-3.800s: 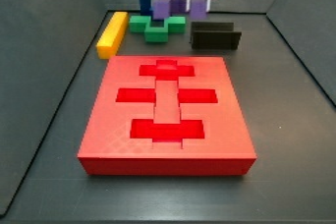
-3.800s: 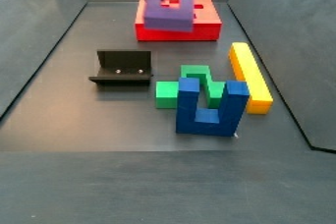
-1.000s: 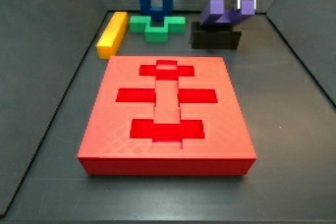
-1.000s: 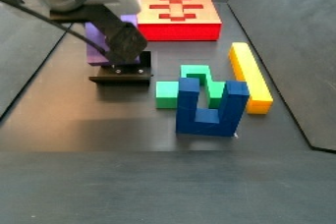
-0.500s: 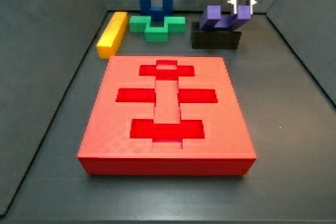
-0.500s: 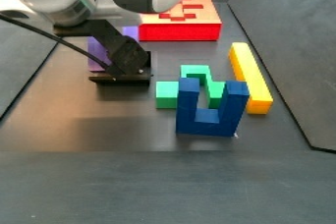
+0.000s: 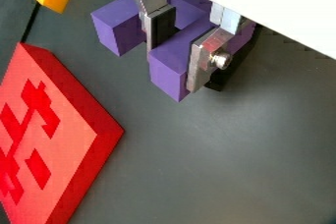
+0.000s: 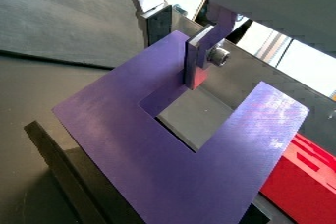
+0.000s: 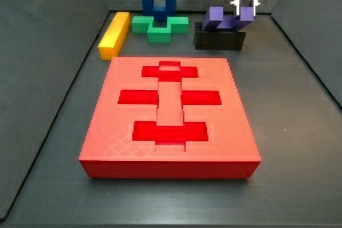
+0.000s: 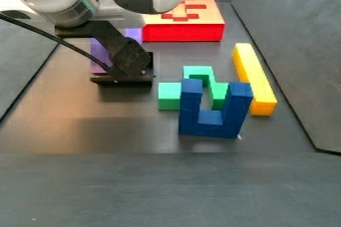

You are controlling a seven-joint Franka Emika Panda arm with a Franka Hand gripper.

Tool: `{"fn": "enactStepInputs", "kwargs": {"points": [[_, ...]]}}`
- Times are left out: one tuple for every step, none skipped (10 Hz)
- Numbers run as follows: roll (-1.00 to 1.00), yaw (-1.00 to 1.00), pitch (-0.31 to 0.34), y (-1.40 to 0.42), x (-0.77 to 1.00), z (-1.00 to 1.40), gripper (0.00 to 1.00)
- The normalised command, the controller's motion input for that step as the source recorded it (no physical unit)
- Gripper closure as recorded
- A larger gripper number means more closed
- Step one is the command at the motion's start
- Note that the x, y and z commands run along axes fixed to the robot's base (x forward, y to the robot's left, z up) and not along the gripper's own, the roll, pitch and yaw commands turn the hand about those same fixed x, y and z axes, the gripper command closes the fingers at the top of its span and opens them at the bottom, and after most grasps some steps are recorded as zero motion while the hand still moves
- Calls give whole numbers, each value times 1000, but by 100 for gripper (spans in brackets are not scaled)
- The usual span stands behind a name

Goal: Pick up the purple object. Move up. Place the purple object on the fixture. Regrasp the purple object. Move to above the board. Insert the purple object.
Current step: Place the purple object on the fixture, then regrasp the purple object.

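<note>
The purple object [image 9: 221, 19] rests on the dark fixture [image 9: 221, 40] at the back right, prongs up. My gripper [image 9: 241, 10] hangs tilted over it. In both wrist views the gripper [image 7: 179, 61] [image 8: 178, 59] straddles one prong [image 7: 171, 66]: one finger [image 7: 160, 27] sits in the slot between the prongs, the other [image 7: 203, 66] on the prong's outer face, both flush against it. In a side view my arm hides most of the purple object [image 10: 102, 50] and the fixture [image 10: 123, 78]. The red board [image 9: 167, 112] lies mid-floor, apart from them.
A yellow bar [image 9: 114, 34], a green block [image 9: 160, 30] and a blue two-pronged piece [image 9: 158, 0] stand at the back left, beside the fixture. They also show in a side view: yellow [image 10: 253, 77], green [image 10: 186, 84], blue [image 10: 213, 107]. Dark walls enclose the floor.
Since 3.8 s ago the gripper has carried the purple object sideways to the fixture. Over the last second it has sunk slightly onto it; almost no motion in the last half second.
</note>
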Motion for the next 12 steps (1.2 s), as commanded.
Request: {"fn": "enactStepInputs", "kwargs": {"points": [[46,0,-91,-11,-229,-183,100],[3,0,-89,-40,-186,-129,100],[0,0,0,0,0,0,100],[0,0,0,0,0,0,0],[-146,-14,0,69,97,483,0],[-291,-131,0,180,63,1000,0],[-134,-114,0,46,69,957,0],[1000,-94,0,-229,-49,351,0],[1000,-31,0,-260,-143,43,0],[1000,-31,0,-269,-154,71,0],[1000,-29,0,-257,-151,34,0],[1000,-14,0,-263,-131,34,0]]}}
